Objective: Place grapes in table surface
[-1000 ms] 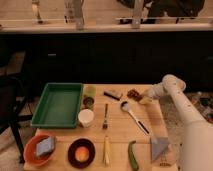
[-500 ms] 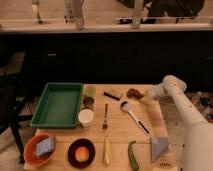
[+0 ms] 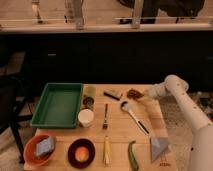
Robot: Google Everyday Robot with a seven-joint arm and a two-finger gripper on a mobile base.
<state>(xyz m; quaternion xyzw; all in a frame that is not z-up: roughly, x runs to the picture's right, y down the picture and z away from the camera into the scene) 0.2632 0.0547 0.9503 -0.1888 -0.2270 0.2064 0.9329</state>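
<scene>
The grapes [image 3: 133, 93], a small dark reddish-brown cluster, are at the far right part of the light tan wooden table surface [image 3: 117, 135]. My gripper [image 3: 145, 95] is at the end of the white arm that reaches in from the right. It is low over the table, right beside the grapes on their right side. I cannot tell whether the grapes rest on the wood or are held just above it.
A green tray [image 3: 59, 104] is at the far left. A white cup [image 3: 86, 117], a fork [image 3: 105, 116] and a spoon [image 3: 132, 114] lie mid-table. Along the front are an orange bowl [image 3: 41, 147], a dark bowl with an orange fruit [image 3: 81, 154], a green vegetable [image 3: 132, 156] and a grey cloth [image 3: 160, 147].
</scene>
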